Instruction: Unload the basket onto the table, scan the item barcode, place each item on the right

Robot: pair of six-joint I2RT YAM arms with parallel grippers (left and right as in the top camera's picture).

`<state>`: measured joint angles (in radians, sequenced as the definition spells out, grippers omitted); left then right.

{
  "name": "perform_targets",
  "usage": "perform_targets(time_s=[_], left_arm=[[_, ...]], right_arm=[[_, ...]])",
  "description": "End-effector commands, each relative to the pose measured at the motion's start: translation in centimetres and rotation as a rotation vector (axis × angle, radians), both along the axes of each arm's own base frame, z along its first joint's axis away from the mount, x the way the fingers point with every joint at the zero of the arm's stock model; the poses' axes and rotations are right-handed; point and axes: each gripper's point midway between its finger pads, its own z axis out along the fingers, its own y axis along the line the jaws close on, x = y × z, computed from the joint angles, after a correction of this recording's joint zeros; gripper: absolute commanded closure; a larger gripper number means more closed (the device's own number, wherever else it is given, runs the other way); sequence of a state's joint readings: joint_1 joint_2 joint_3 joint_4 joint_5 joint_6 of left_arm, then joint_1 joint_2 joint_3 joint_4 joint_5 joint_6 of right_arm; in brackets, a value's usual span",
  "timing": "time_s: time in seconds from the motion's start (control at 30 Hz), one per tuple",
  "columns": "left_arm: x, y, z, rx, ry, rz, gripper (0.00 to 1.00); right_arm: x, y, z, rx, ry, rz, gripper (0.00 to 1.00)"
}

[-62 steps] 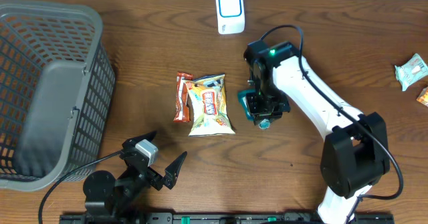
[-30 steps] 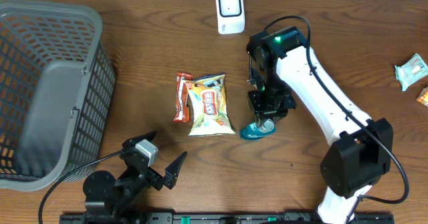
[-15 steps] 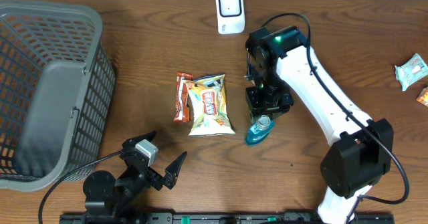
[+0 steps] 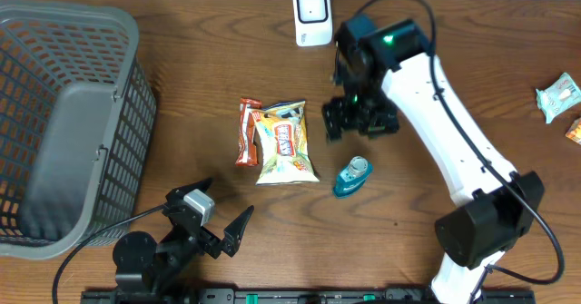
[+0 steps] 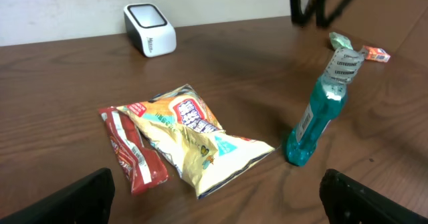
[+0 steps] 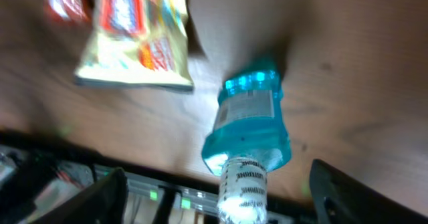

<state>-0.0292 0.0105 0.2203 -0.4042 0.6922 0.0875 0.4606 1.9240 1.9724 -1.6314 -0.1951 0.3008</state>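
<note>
Okay, nearest us the left gripper sits at the table's front edge, jaws spread wide, nothing in them. Further in, we see the bottle, teal, standing upright on the table by itself, just right of the snack bag and not touching it. A red bar wrapper lies right beside the bag's left side. Behind the bottle the right gripper hangs above the table, jaws wide apart, empty, clear of the cap. Farthest back, the scanner stands at the rear edge, with the basket far left.
</note>
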Motion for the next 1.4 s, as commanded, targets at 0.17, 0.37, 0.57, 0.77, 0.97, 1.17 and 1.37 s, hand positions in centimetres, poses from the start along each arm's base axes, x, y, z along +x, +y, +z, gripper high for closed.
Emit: perform_targets(time_s=[0.17, 0.37, 0.57, 0.77, 0.97, 1.17, 1.37], left_arm=[[-0.1, -0.1, 0.1, 0.013, -0.015, -0.006, 0.02], [-0.1, -0.1, 0.1, 0.013, -0.015, -0.006, 0.02], [-0.1, -0.1, 0.1, 0.013, -0.016, -0.006, 0.02], [-0.1, -0.1, 0.1, 0.013, -0.015, -0.006, 0.02], [-0.1, -0.1, 0.1, 0.013, -0.016, -0.006, 0.02], [-0.1, -0.1, 0.1, 0.013, -0.015, -0.006, 0.02], [0.0, 0.0, 0.1, 0.013, -0.016, -0.006, 0.02]], right_arm=[[2.7, -3.5, 6.1, -0.119, -0.231, -0.344, 0.01], [0.9, -6.0, 11.4, -0.088, -0.400, -0.434, 0.01], [-3.4, -12.2, 16.0, -0.128, -0.617, -0.772, 0.01], [-8.6, -15.5, 8.5, -0.171, -0.471, -1.394, 0.01], [-7.1, -10.0, 2.0, 0.013, -0.236, -1.422, 0.09], [-4.3, -7.3, 1.6, 0.148, -0.205, -1.373, 0.12], [-4.1, -5.2, -0.4, 0.129, -0.093, -1.298, 0.09]])
